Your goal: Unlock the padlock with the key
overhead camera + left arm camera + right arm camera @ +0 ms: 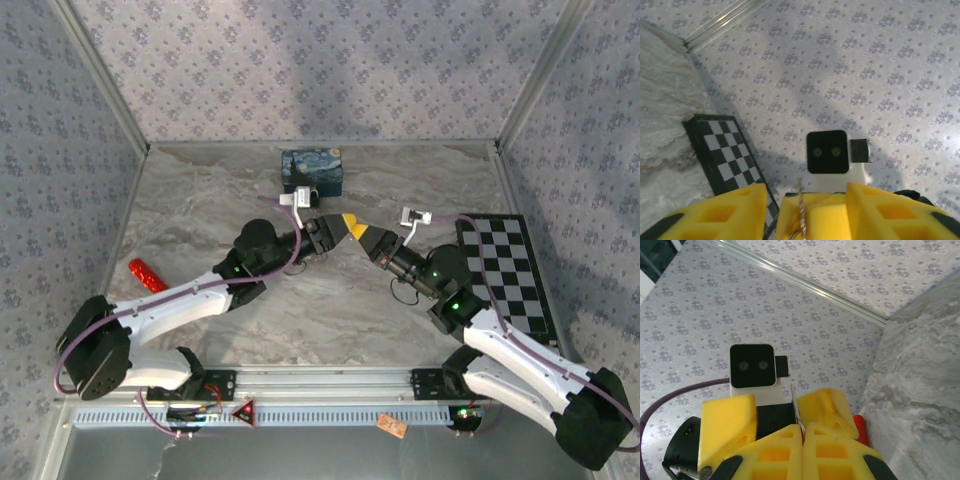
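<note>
Above the middle of the table my two grippers meet tip to tip. My right gripper (pixel 367 234) (pixel 803 427) is shut on the key (pixel 796 402), a thin silvery blade that sticks up from between its yellow fingers. My left gripper (pixel 351 223) (pixel 806 192) is open, its yellow fingers (pixel 730 212) standing on either side of the right gripper's closed tips. The key (pixel 800 205) rises in the gap between them, touching neither left finger. The padlock is out of view.
A blue swirl-painted box (pixel 312 170) stands at the back centre of the marble table (pixel 200 210). A red object (pixel 148 273) (pixel 860 428) lies at the left. A checkerboard (pixel 508 270) (pixel 725 150) lies along the right side. Patterned walls enclose the table.
</note>
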{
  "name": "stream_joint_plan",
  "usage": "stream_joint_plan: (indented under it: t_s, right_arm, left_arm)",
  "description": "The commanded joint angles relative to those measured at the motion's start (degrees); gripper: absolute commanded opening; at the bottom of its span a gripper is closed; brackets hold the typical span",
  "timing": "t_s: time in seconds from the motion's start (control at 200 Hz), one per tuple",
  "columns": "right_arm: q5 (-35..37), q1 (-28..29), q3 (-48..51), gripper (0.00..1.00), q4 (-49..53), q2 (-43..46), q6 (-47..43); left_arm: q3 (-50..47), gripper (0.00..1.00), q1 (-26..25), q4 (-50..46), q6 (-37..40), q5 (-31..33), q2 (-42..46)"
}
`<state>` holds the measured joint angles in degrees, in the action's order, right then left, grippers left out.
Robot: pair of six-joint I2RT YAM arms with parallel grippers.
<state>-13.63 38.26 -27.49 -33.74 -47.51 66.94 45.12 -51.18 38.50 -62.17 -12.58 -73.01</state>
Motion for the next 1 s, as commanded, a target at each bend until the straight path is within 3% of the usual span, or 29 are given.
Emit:
stream_joint_plan:
  t_s: [0.0, 0.16, 0.345, 0.49, 0.6, 0.68, 0.88, 0.994]
  right_arm:
    - [-1.13, -0.88, -2.22, 0.00, 5.79, 1.53, -3.28]
    - [-3.62, -2.03, -3.08, 0.00, 11.18, 1.74, -7.37]
    - [-3.62, -2.31, -4.86, 0.00, 16.92, 2.18, -11.75]
    - [-1.16, -2.30, -8.06, 0.00, 28.21, 4.10, -17.73]
    - [1.65, -2.23, -9.63, 0.00, 36.19, 6.51, -22.31]
    - [3.17, -2.26, -10.29, 0.00, 40.00, 7.91, -24.27]
    - [5.09, -2.29, -9.79, 0.00, 43.61, 10.29, -25.60]
    - [6.87, -2.32, -10.08, 0.00, 45.92, 10.74, -26.01]
  left_arm:
    - [-0.63, 0.58, 2.58, -3.38, 2.52, 1.30, 4.93]
    - [-1.43, 0.73, 7.97, -6.55, 2.16, -1.81, 8.27]
    - [2.79, 0.74, 10.23, -19.95, 8.16, -3.31, 9.96]
    - [9.90, 0.75, 13.36, -41.13, 17.47, -1.74, 10.70]
    - [17.20, 0.74, 15.19, -59.67, 26.69, 4.80, 8.02]
    - [20.65, 0.74, 15.99, -67.56, 31.68, 8.89, 5.14]
    - [23.39, 0.76, 18.75, -73.18, 38.21, 10.47, -0.90]
    - [24.62, 0.77, 21.02, -73.18, 39.58, 7.52, -4.54]
